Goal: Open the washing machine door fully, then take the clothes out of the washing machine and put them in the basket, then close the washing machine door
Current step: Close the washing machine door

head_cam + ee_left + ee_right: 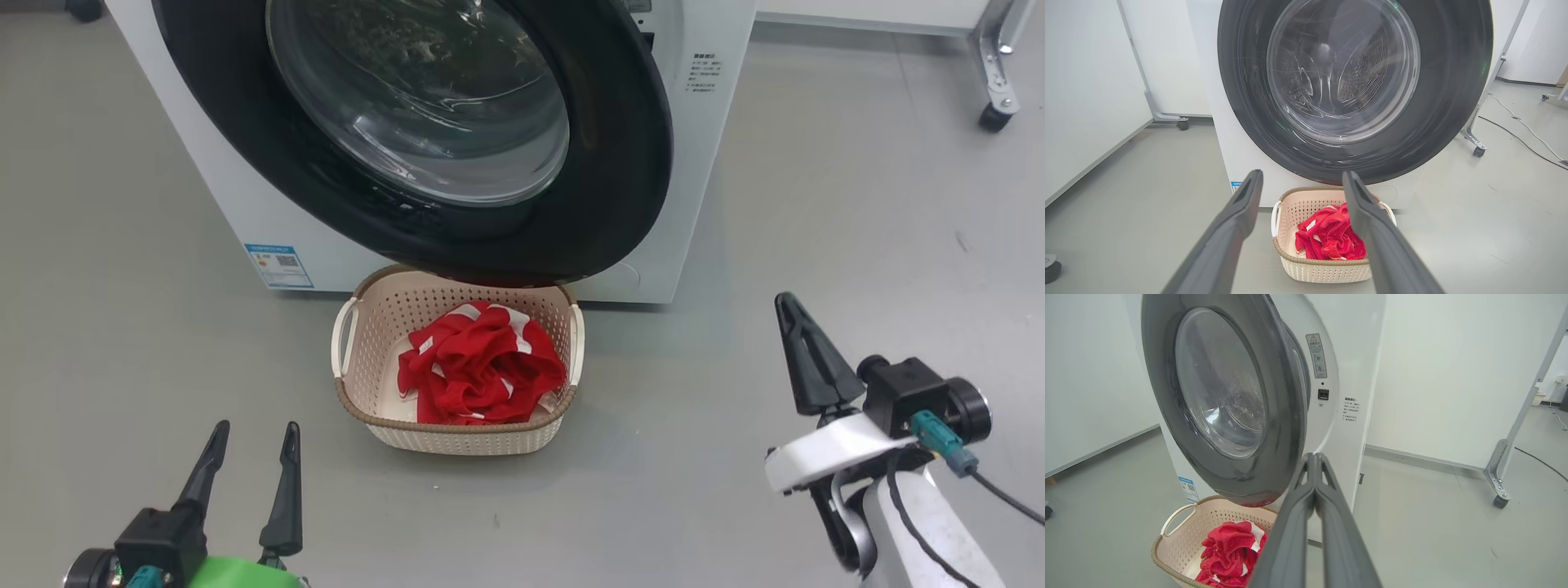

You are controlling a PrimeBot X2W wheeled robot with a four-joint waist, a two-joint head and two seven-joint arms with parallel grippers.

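The boxy white washing machine (702, 163) stood on the floor with its glossy black door (620, 163) ajar, its clear glass bulging at the centre. Closing it looked like the step in hand: best a steady push on the hard black ring near its free edge, not the glass, until it latched. Below it, the cream perforated basket (457, 426) held the soft, crumpled red clothes (478, 367). The right tool (788, 306) was pinched together and empty; the left tool (257, 429) stood apart.

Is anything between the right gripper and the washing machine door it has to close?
Nothing visible. The shut right gripper is to the right of the ajar washing machine door, with only floor between. The basket holding the clothes sits below the door's lower edge, outside that path.
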